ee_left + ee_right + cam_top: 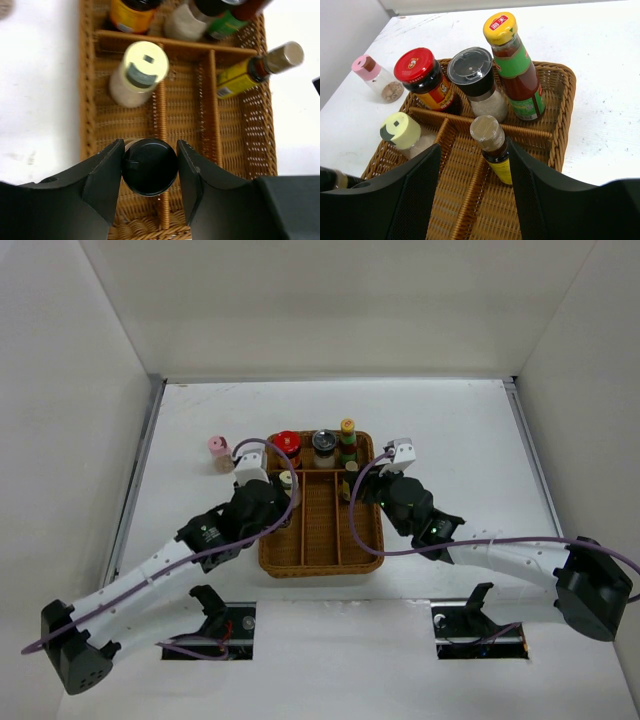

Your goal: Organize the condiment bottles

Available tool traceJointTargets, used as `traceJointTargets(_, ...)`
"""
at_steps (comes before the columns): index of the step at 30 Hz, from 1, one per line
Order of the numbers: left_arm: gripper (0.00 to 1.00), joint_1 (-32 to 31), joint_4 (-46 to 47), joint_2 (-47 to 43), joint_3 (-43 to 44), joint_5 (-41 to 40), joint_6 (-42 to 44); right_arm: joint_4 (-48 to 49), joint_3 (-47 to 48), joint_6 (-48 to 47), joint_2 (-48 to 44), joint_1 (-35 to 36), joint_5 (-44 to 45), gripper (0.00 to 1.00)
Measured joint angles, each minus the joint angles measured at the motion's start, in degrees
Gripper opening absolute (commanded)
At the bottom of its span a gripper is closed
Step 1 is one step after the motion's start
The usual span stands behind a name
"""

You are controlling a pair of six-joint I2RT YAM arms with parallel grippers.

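My left gripper (149, 146) is shut on a black-lidded jar (149, 167), held over the left compartment, about midway along the brown wicker tray (89, 115). A pale-green-lidded jar (142, 65) stands ahead of it. My right gripper (475, 156) is open; a small dark bottle with a silver cap and yellow label (491, 140) stands between its fingers, close to the right one. In the far row are a red-lidded dark jar (420, 75), a dark-lidded jar of white grains (472, 72) and a tall yellow-capped bottle (512, 60). A pink-lidded jar (218, 450) stands on the table left of the tray.
The tray (320, 558) has a cross row at the far end and three long compartments toward me. Both arms reach over it, the left gripper (278, 485) near the middle and the right gripper (362, 480) over the far half. White walls enclose the table on the left, back and right.
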Motion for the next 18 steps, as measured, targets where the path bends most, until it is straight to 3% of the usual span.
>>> traceJointTargets(11, 0.3, -3.45, 6.51, 9.27, -5.38, -0.31, -0.37, -0.02, 0.0, 0.0, 0.0, -0.37, 0.2, 0.61)
traceJointTargets(18, 0.52, -4.0, 8.81, 9.42, -6.01, -0.74, -0.37, -0.02, 0.0, 0.0, 0.0, -0.37, 0.2, 0.61)
